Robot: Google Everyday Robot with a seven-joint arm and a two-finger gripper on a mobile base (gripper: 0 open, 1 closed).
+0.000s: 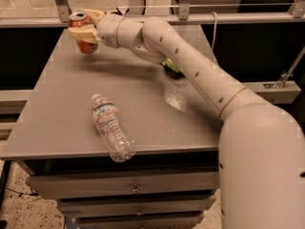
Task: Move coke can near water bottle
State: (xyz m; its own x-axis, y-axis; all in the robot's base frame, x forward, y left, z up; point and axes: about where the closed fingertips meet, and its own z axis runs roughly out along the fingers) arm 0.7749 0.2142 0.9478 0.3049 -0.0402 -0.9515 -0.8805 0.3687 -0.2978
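The coke can [84, 36], red-orange with a silver top, is at the far left of the grey table [71, 128], held a little above the surface. My gripper [84, 24] is shut on the coke can, with one finger behind it and one across its front. The water bottle [110, 127], clear with a white cap and a label band, lies on its side near the table's front edge, cap pointing away from me. The can is well behind the bottle.
A green bag [171, 67] lies on the table behind my arm, mostly hidden. My arm crosses the right half of the table. Drawers [133, 187] sit under the front edge. A metal rail [200, 17] runs behind the table.
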